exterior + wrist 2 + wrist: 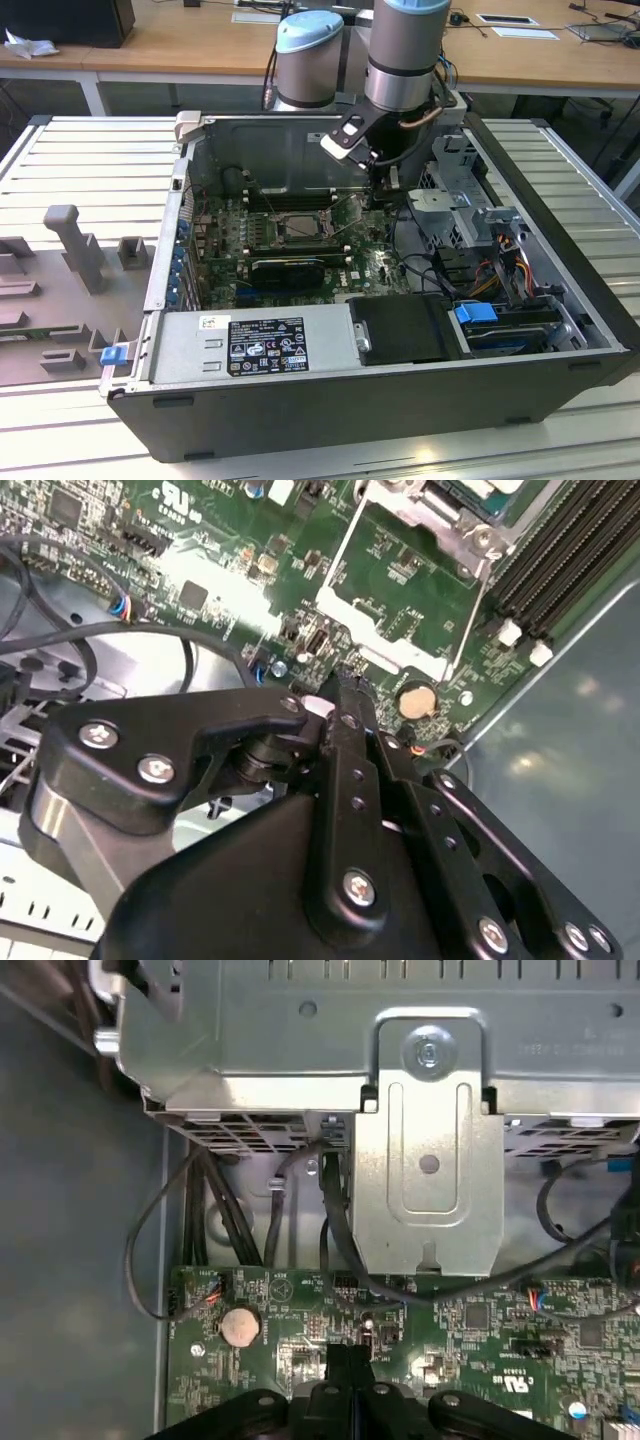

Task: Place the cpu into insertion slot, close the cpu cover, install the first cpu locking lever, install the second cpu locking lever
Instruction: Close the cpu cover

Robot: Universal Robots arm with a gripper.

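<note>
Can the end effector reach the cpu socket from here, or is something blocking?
Likely yes. The end effector hangs low in the open case, just to the exterior view's right of the insertion slot, with the slot's lever wires and silver bar between them. Black cables lie farther right, off that path.

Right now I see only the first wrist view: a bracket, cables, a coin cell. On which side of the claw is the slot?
Observer: In the exterior view the slot lies to that view's left of the claw, apart from it.
Operator: Is anything between them?
Observer: In the second wrist view, green board, the slot's lever wires and a silver bar lie between the shut claw and the slot's corner.
</note>
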